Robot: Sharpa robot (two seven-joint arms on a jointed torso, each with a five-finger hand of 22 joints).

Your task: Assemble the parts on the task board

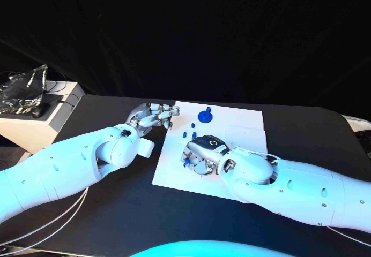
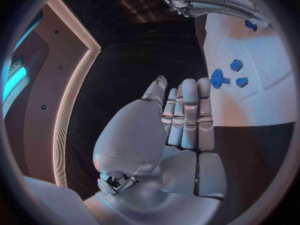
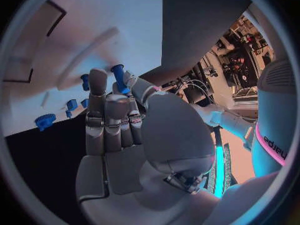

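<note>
The white task board [image 1: 232, 134] lies in the middle of the table. A blue gear [image 1: 204, 115] sits near its far edge, with small blue parts [image 1: 193, 128] just in front of it. My right hand [image 1: 202, 155] hovers low over the board's left half and pinches a blue peg [image 3: 119, 78] between thumb and fingers, above the board [image 3: 94, 30]. My left hand [image 1: 157, 115] is at the board's far left edge, fingers stretched out and holding nothing. In the left wrist view, the gear [image 2: 217, 78] and two small parts [image 2: 236, 64] lie beyond that hand's [image 2: 185, 116] fingertips.
A pale box [image 1: 43, 115] with a crinkled plastic bag [image 1: 23, 85] and cables stands at the table's far left corner. White cables [image 1: 46, 225] trail under my left arm. Black table [image 1: 309, 123] surrounds the board.
</note>
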